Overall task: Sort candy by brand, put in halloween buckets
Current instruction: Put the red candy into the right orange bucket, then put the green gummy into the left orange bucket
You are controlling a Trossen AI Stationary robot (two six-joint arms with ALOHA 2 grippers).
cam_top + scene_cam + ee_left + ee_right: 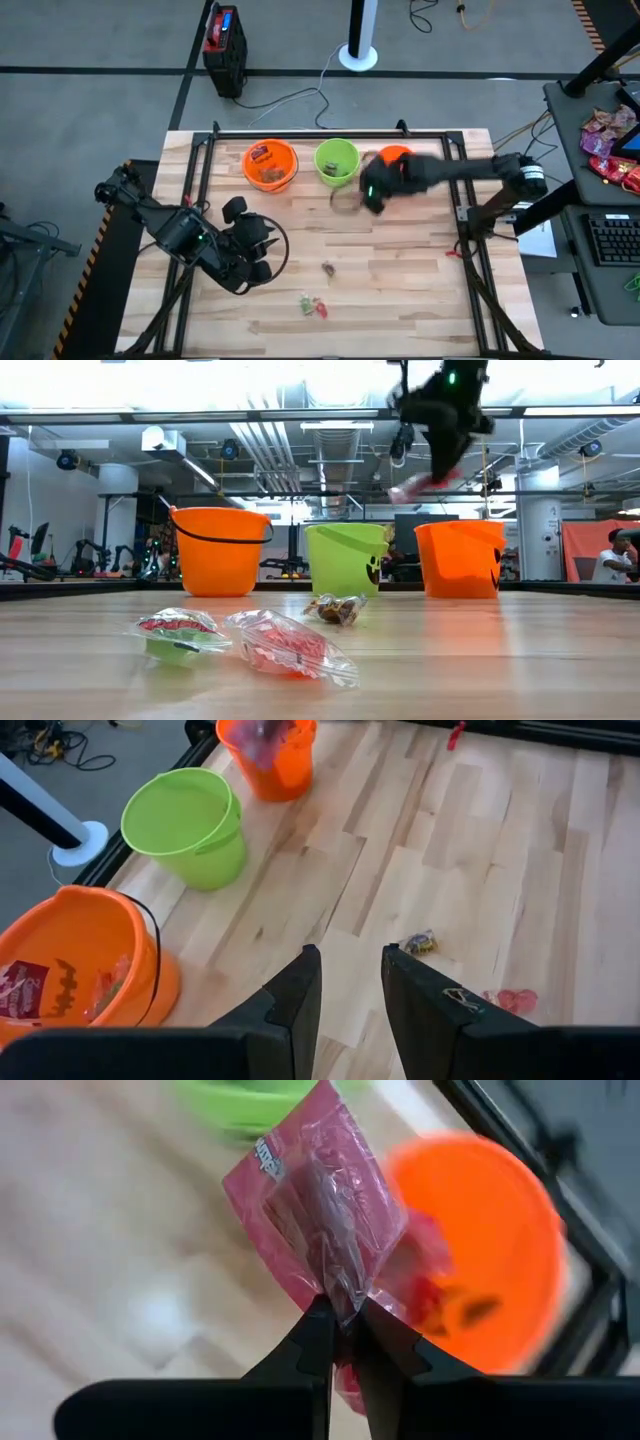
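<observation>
On the pale wooden worktop point(400, 270), three small round plastic pails stand in a row along the far edge: an orange pail on the left point(270, 164) with red packets inside, a lime green pail in the middle point(337, 161), and a second orange pail on the right point(396, 158), partly covered from above by the right arm. The right tool point(340, 1330) hangs in the air above the worktop between the green pail and the right orange pail, its two dark fingers pinched together on the upper edge of a pink-magenta crinkled plastic candy packet point(315, 1210), which hangs down from the fingers; in the low view the same packet point(425, 484) shows well above the rim of the right orange pail point(460, 558). That pail already holds pink and red wrappers. The left tool point(350, 975) waits over the near left part of the worktop, its fingers set a narrow gap apart and holding nothing. Loose sweets remain on the worktop: a small brown-and-gold wrapped piece point(328, 268) near the middle, and, closer to the near edge, a green wrapped piece point(175, 635) just beside a red packet in clear film point(285, 647).
</observation>
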